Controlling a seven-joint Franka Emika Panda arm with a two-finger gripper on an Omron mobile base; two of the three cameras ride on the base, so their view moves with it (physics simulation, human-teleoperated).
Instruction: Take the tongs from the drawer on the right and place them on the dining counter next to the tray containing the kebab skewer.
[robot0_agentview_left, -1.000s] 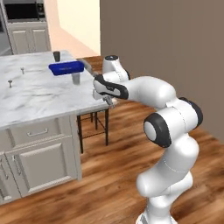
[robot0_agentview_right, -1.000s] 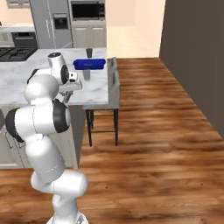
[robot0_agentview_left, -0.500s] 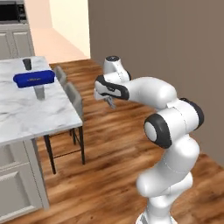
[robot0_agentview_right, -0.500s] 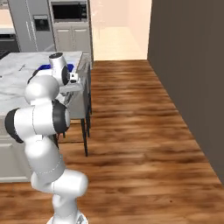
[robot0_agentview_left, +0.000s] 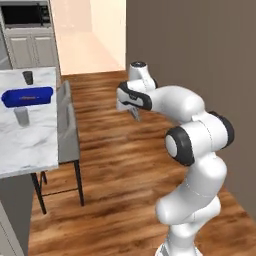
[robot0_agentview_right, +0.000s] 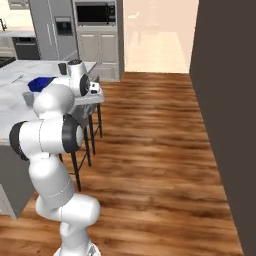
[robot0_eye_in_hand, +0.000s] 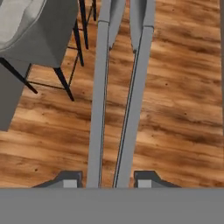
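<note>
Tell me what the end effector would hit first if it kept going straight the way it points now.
The end effector, shut on the tongs, points down at the wooden floor. The tong tips would probably meet the floor first; the grey stool sits off to one side, though depth is unclear.

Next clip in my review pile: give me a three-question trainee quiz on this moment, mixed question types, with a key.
1. True or false: the hand is shut on the tongs.
2. Multiple choice: in the hand view, what lies below the tongs? A) marble slab B) wooden floor C) open drawer
3. Short answer: in the left base view, what does the blue tray rest on, and is the hand over it?

Key
1. True; both grey arms run up from between the fingertips.
2. B
3. On the white marble dining counter; no, the hand hangs over the floor, to the right of the counter and its stools.
</note>
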